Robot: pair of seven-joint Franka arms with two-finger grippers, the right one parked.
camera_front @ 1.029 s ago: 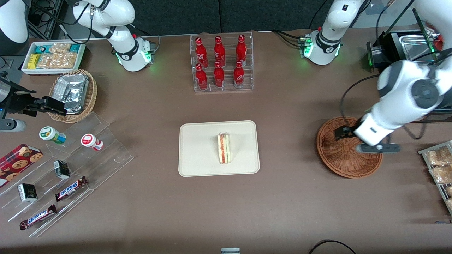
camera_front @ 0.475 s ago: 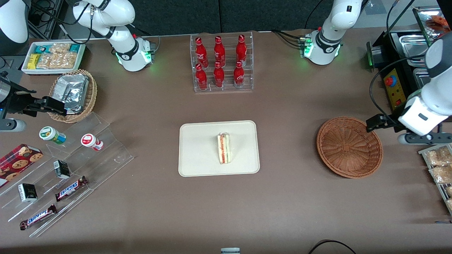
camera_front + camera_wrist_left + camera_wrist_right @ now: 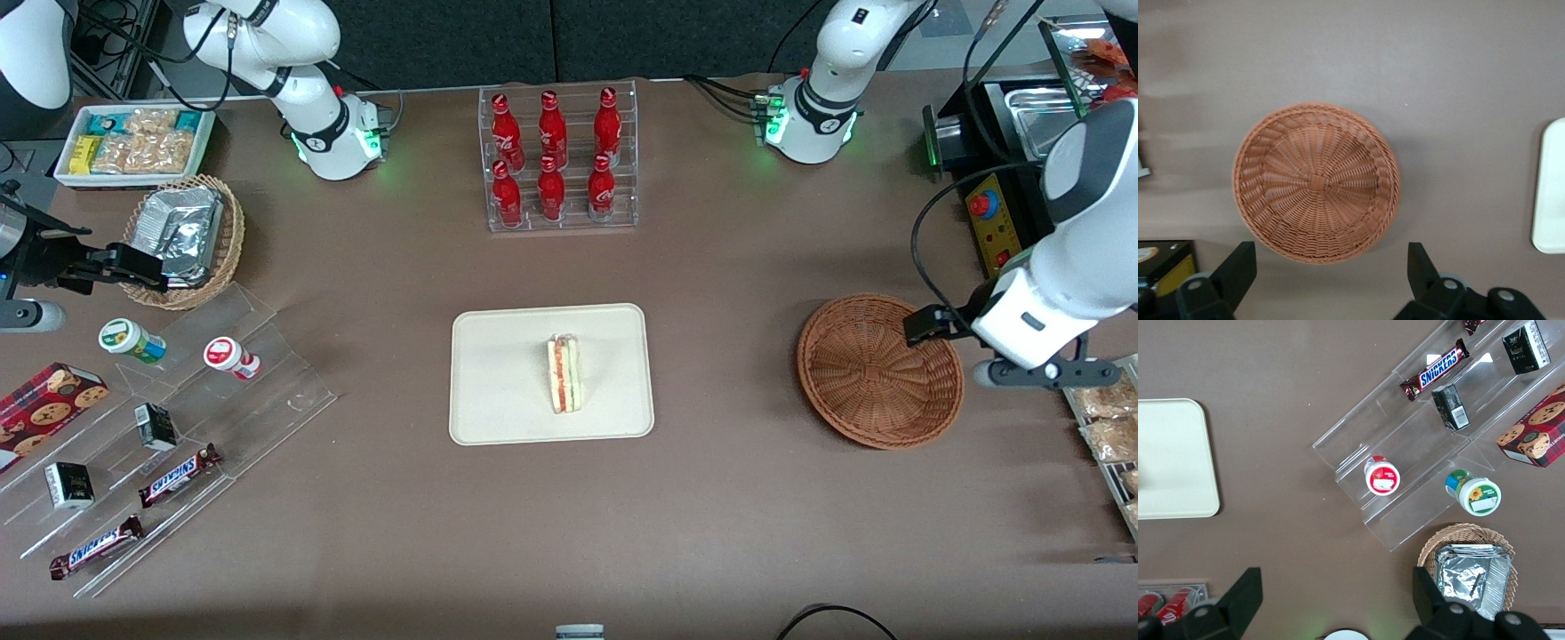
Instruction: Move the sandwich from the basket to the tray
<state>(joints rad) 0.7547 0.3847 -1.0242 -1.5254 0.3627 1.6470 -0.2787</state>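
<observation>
Front view: the sandwich [image 3: 564, 374] stands on its edge on the tray [image 3: 498, 338], well apart from the emptied basket [image 3: 878, 371]; my gripper [image 3: 1022, 373] hangs beside the basket, toward the working arm's end.

Left wrist view: fingers [image 3: 1238, 267] spread wide, holding nothing, above the basket [image 3: 1317, 182]. I judge the wedge light, soft and crushable (best pinched across its bread faces).

Evenly lit from overhead, neither dim nor harsh. Soft shadows under the tray [image 3: 498, 418] and beside the basket [image 3: 853, 418]. Green glow at both arm bases. Slight softness around the gripper [image 3: 1328, 280], fingers spread, above the table near the basket.
</observation>
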